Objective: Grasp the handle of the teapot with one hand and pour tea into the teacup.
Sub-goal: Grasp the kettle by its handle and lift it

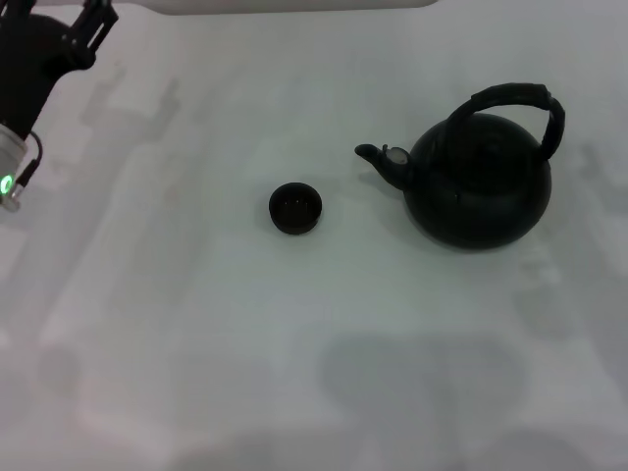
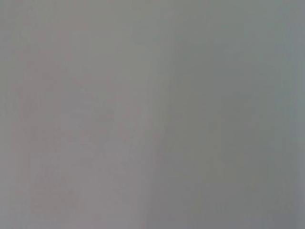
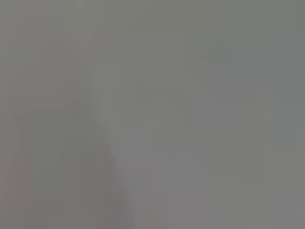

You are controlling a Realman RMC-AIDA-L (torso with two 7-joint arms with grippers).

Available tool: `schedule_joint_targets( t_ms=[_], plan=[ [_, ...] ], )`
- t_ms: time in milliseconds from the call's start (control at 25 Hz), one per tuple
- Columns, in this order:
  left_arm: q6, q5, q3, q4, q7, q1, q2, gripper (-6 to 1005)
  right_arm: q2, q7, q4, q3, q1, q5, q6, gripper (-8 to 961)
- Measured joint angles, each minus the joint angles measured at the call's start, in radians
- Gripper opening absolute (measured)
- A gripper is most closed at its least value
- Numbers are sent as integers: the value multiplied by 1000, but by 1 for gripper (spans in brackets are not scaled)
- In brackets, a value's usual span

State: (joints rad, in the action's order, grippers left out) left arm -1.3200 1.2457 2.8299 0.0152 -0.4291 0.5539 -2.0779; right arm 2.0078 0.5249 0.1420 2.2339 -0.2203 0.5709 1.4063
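In the head view a large round matte-black teapot (image 1: 479, 186) stands upright on the white table at the right. Its short spout (image 1: 378, 159) points left toward the teacup. Its thick black arched handle (image 1: 518, 100) loops over the top, with nothing holding it. The small black teacup (image 1: 295, 208) stands left of the spout, apart from the teapot. No tea shows; the cup's inside looks dark. My left gripper (image 1: 90, 27) is at the far left back corner, far from both. My right gripper is out of view. Both wrist views show only blank grey surface.
The white table (image 1: 196, 334) spreads around the two objects, with soft shadows near the front. A pale edge (image 1: 294, 6) runs along the back. My left arm's wrist with a green light (image 1: 8, 183) is at the left edge.
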Motion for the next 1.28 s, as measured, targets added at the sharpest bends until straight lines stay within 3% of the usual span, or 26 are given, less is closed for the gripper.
schedule_joint_targets(
  t_ms=[480,1280],
  plan=[
    [62,18,0,39,28,-17,-1,775,3,93,-13,3,1,-227,44,860],
    [65,16,1,43,26,-42,1,776,6,95,38,20,-41,-236,-126,826]
  ],
)
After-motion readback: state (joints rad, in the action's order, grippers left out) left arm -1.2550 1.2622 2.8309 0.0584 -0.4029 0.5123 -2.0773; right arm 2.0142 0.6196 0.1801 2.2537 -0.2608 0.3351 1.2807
